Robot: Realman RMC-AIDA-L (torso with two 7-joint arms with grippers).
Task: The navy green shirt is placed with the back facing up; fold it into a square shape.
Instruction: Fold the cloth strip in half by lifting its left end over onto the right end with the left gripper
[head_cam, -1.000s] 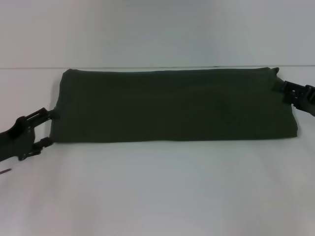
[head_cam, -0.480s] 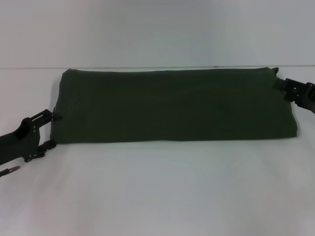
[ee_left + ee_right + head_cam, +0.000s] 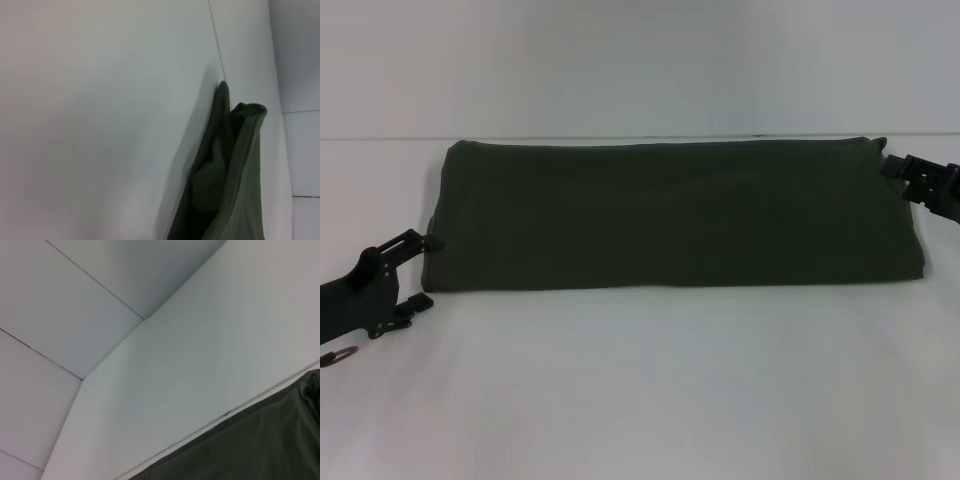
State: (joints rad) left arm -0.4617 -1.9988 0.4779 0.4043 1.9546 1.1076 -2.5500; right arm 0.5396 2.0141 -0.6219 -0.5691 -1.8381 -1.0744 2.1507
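Note:
The navy green shirt [image 3: 675, 215] lies folded into a long flat band across the white table, plain side up. My left gripper [image 3: 423, 270] is open at the band's left end. Its upper finger [image 3: 415, 241] just touches the cloth edge and its lower finger [image 3: 410, 303] rests on bare table. My right gripper [image 3: 898, 170] is at the band's far right corner, level with the cloth's back edge. The left wrist view shows the shirt's layered end [image 3: 225, 165]. A stretch of the shirt's edge [image 3: 250, 445] fills the corner of the right wrist view.
The white table [image 3: 640, 390] stretches wide in front of the shirt. Its back edge [image 3: 620, 137] runs right behind the cloth, with a pale wall beyond. A small dark hook or cable end [image 3: 337, 357] hangs by my left arm.
My left gripper slid down and left, so its lower finger has come off the shirt's edge. My right gripper shifted slightly back and to the right. The shirt stayed put.

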